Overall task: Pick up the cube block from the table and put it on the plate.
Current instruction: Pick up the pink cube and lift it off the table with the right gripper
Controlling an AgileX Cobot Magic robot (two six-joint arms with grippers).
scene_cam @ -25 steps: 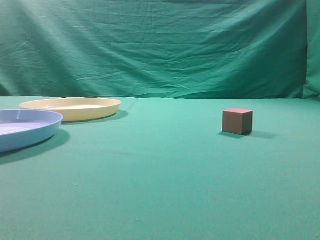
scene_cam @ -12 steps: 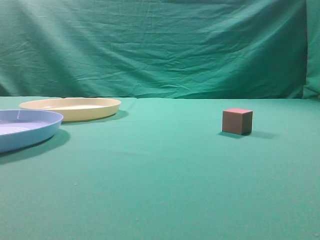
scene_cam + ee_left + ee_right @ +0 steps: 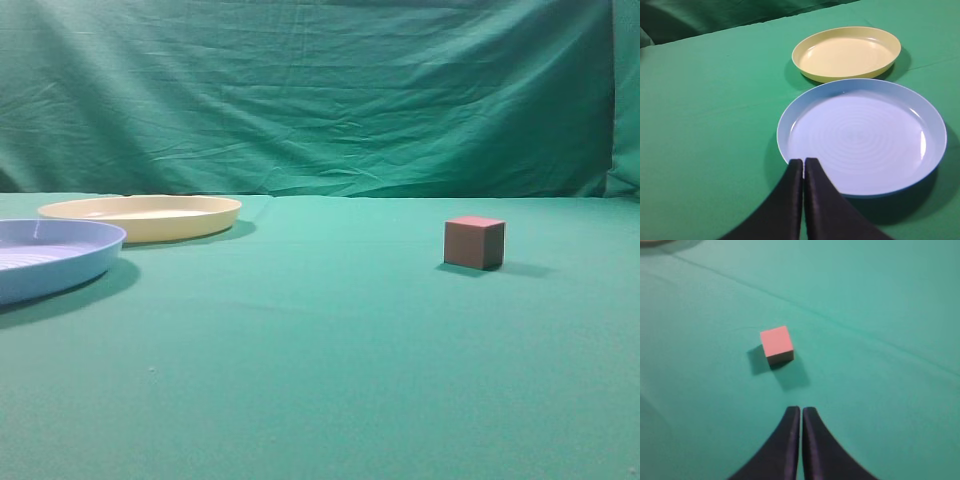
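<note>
A wrinkled green backdrop (image 3: 320, 90) hangs across the far side, and the table (image 3: 320, 380) in front of it wears the same plain green cloth. At the near left edge sits a light blue plate (image 3: 50, 258) with faint ridged rings in its floor. Just beyond it, a little farther back, lies the cream-yellow plate (image 3: 140, 216), wide and shallow with a low rim; from the left wrist the two rims look to meet, the blue one slightly overlapping the other.

Over on the right, well apart from both plates, the cube block (image 3: 474, 242) rests flat on the cloth, its top a lighter pink than its brownish sides, with a small shadow beside it.

The left gripper (image 3: 803, 161) hangs over the near rim of the blue plate, its two dark fingers pressed together with nothing between them. The right gripper (image 3: 800, 409) hovers just short of the cube, fingers likewise closed against each other and empty.
</note>
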